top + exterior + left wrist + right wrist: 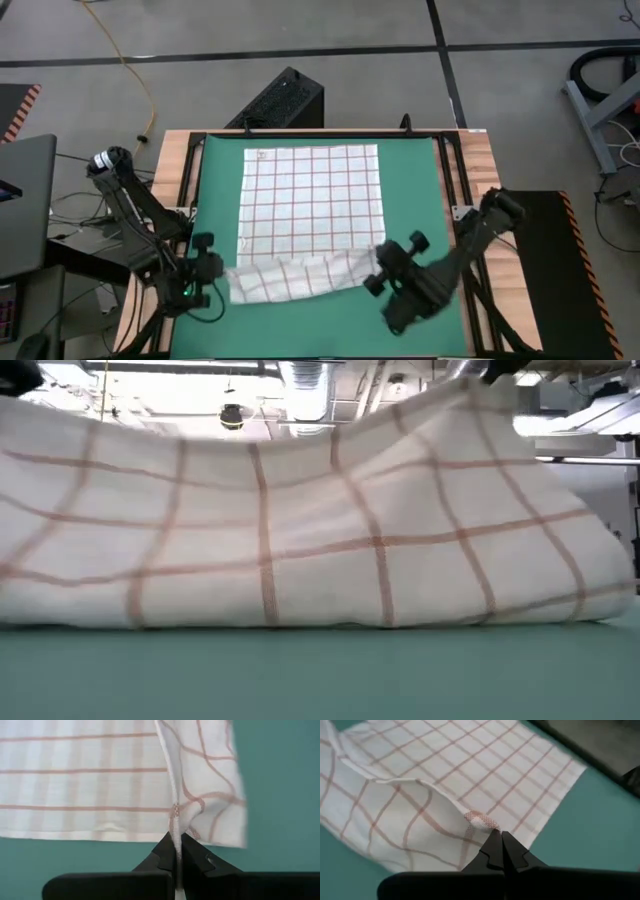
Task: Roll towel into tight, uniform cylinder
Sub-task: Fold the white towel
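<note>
The towel (315, 195), white with a red-brown grid, lies on the green mat (420, 200), its far part flat. Its near strip (295, 278) is raised off the mat and held between the two grippers. In the low view this strip (300, 530) stands as a hump, its lower edge on the mat. My left gripper (218, 268) is shut on the strip's left end. My right gripper (385, 265) is shut on its right end. My left gripper pinches the towel's hemmed edge (174, 822) at the near left corner between its two fingers, coming from the table's left side. The cloth hangs from the fingertips and bunches in loose folds above the flat part. My right gripper pinches the towel's near right corner (481, 821) between its two fingertips, coming from the near right. The corner is bunched at the tips and lifted, and the cloth drapes slack from it over the flat part.
A black box (280, 100) stands beyond the table's far edge, by a yellow cable (140, 80). Wooden table borders (175, 170) and black rails (452, 170) flank the mat. Bare green mat (300, 325) lies near the front edge.
</note>
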Motion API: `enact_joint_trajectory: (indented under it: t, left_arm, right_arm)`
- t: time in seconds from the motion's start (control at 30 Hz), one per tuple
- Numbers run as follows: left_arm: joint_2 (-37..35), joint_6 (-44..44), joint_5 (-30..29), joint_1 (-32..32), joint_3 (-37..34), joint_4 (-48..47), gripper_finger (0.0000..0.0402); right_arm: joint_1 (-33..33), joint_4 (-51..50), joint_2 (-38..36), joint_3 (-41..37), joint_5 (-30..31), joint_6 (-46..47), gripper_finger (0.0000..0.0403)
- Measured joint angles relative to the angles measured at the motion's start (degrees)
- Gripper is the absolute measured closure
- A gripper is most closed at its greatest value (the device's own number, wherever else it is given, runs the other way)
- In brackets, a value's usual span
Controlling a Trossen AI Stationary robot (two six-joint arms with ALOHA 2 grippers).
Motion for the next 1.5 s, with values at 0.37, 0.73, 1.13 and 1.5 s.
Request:
enact_joint_trajectory:
  t: [0.37, 0.73, 1.13, 1.5]
  left_arm:
    - [-0.50, 15.90, -16.29, 6.76, 7.20, -13.39, 0.0401]
    - [-0.48, 20.64, -25.96, 15.97, 7.89, -27.55, 0.0401]
    - [-2.16, 38.92, -29.51, 29.63, 7.89, -20.56, 0.0401]
    - [-5.73, 52.93, -28.60, 37.30, 7.89, -8.85, 0.0401]
  right_arm:
    - [-13.96, 0.05, -0.02, 0.04, 3.05, -20.38, 0.0403]
    - [-23.85, 0.06, -0.03, 0.07, 4.75, -28.81, 0.0403]
    - [-29.49, 0.07, -0.04, -0.19, 5.13, -31.51, 0.0403]
    - [-30.44, 0.05, -0.07, -5.09, 3.27, -30.55, 0.0403]
